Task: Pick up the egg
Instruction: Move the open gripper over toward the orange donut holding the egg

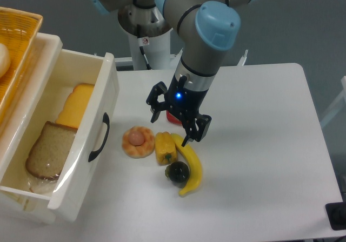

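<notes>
The egg [136, 138] is a small pinkish-tan oval resting in the hole of an orange-tan ring-shaped pastry [138, 143] on the white table [254, 145]. My gripper [170, 129] hangs to the right of the egg, above a yellow pepper [164, 148]. It is open, its black fingers [155, 106] spread wide with nothing held. The egg lies in plain sight, apart from the fingers.
A banana [193, 169] and a dark round fruit [177, 172] lie just right of the pepper. A red item [173, 118] is partly hidden behind the gripper. At the left stands an open white drawer [102, 118] holding bread [47, 150] and cheese [77, 106], beside a yellow basket [19, 34].
</notes>
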